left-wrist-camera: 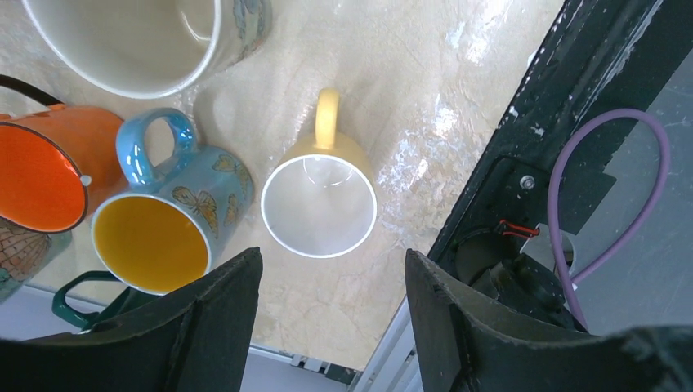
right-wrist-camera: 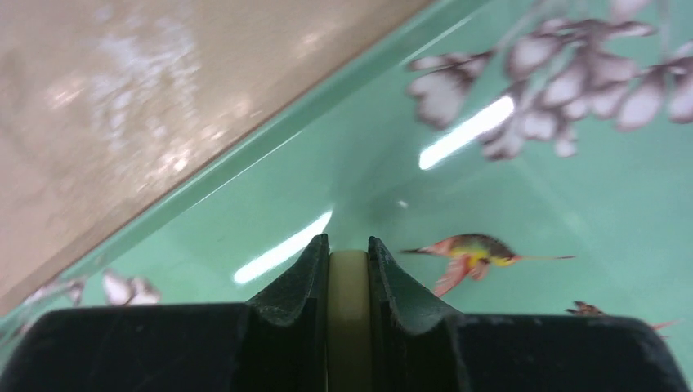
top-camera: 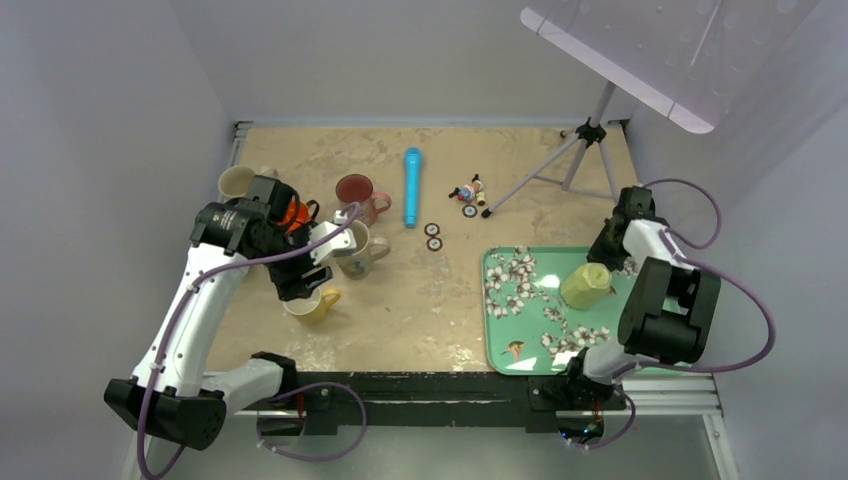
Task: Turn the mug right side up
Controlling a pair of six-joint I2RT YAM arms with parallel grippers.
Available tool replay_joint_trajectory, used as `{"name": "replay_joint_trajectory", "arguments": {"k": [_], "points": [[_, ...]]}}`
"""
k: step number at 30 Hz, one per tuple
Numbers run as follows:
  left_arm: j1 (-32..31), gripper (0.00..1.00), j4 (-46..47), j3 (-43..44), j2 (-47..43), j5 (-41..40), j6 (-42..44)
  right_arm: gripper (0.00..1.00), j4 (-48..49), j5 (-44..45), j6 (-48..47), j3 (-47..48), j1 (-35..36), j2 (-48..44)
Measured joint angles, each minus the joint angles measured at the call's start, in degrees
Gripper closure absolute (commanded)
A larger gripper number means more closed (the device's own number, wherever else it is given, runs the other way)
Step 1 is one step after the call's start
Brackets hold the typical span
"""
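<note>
Right tool (right-wrist-camera: 349, 253): pinched tight on a thin pale-yellow edge of the mug (top-camera: 585, 285), resting inside the green flowered tray (top-camera: 515, 335) at the right of the tabletop (top-camera: 430, 300); which way up, hard to tell. Left tool (left-wrist-camera: 331, 260): spread wide, hovering over an upright yellow cup (left-wrist-camera: 319, 204), just beside a blue butterfly cup (left-wrist-camera: 176, 220)

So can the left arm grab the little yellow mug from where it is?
Probably yes. The left pincer hangs open right above the yellow mug, which stands upright. The blue butterfly mug sits very close on one side, so that finger has little room.
</note>
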Motion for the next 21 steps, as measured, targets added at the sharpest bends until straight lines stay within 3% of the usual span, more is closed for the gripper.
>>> {"name": "replay_joint_trajectory", "arguments": {"k": [10,21], "points": [[0.00,0.28,0.66,6.40,2.54,8.92,-6.49,1.00,2.27,-10.60,0.48,-7.50,13.99,-18.43],[0.00,0.22,9.92,9.90,5.55,34.82,-26.71,1.00,12.74,-21.11,10.97,-8.81,36.87,-34.03]]}}
